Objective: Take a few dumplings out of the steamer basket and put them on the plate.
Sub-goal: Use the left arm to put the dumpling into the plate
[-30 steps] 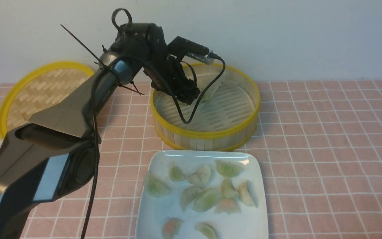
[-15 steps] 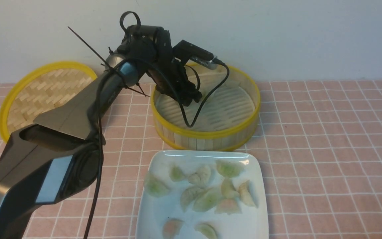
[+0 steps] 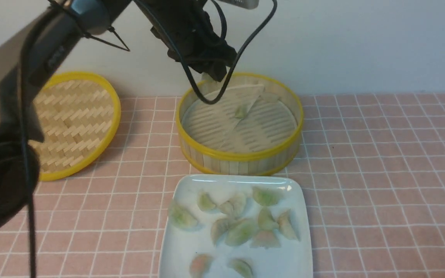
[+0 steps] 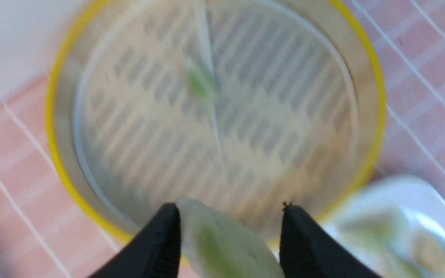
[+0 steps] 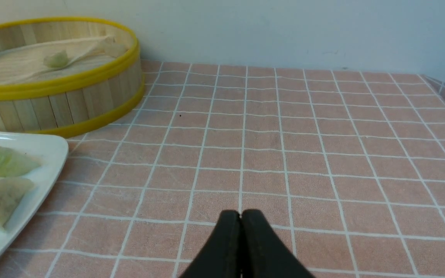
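Observation:
My left gripper [image 3: 211, 72] hangs above the front left rim of the steamer basket [image 3: 242, 156], shut on a pale dumpling [image 4: 222, 243] with green filling held between its jaws. One dumpling [image 3: 241, 112] lies in the basket beside the folded liner sheet [image 3: 245, 94]; it also shows in the right wrist view [image 5: 55, 60]. The white plate [image 3: 238, 179] in front of the basket carries several dumplings [image 3: 242, 231]. My right gripper [image 5: 241, 214] is shut and empty, low over the tablecloth to the right of the plate; it is outside the front view.
The shallow woven lid [image 3: 75, 116] with a yellow rim lies at the left of the basket. The left arm's cable [image 3: 203, 98] hangs down over the basket's back rim. A wall [image 3: 361, 46] stands close behind. The pink checked cloth [image 3: 381, 173] stretches to the right.
My left gripper has risen from inside the basket to well above its front left rim, carrying a dumpling. The arm has swung up and uncovered the lid. The plate is unchanged.

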You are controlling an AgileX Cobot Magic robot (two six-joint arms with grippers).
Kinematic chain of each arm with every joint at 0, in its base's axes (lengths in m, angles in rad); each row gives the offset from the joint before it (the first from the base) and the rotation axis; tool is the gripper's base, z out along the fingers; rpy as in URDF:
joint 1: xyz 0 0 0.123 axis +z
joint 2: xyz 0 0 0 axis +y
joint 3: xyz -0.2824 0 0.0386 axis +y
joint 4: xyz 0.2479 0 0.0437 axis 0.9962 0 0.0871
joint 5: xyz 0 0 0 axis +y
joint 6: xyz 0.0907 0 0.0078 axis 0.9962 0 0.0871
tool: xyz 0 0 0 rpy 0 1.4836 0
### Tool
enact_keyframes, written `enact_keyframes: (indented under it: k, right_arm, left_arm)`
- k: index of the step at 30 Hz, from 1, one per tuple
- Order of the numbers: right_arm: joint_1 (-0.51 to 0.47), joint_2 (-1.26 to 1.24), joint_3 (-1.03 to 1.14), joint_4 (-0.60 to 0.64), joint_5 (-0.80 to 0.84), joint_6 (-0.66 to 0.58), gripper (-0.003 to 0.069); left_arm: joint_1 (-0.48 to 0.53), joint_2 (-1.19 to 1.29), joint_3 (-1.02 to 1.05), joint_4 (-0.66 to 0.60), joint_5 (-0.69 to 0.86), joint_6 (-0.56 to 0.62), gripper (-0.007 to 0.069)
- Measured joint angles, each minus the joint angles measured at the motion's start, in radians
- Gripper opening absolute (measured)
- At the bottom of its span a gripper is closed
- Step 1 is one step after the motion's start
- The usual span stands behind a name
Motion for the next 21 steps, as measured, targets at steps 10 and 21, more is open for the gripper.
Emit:
enact_keyframes:
  k: [10, 21]
  right_arm:
    - [0.0, 0.0, 0.0, 0.0, 0.0, 0.0, -0.001]
    - [0.0, 0.0, 0.0, 0.0, 0.0, 0.0, -0.001]
  left_arm:
    - [-0.088, -0.247, 0.733, -0.072, -0.084, -0.004, 0.0298]
    - [-0.104, -0.187, 0.807, -0.085, -0.203, 0.038, 0.0303]
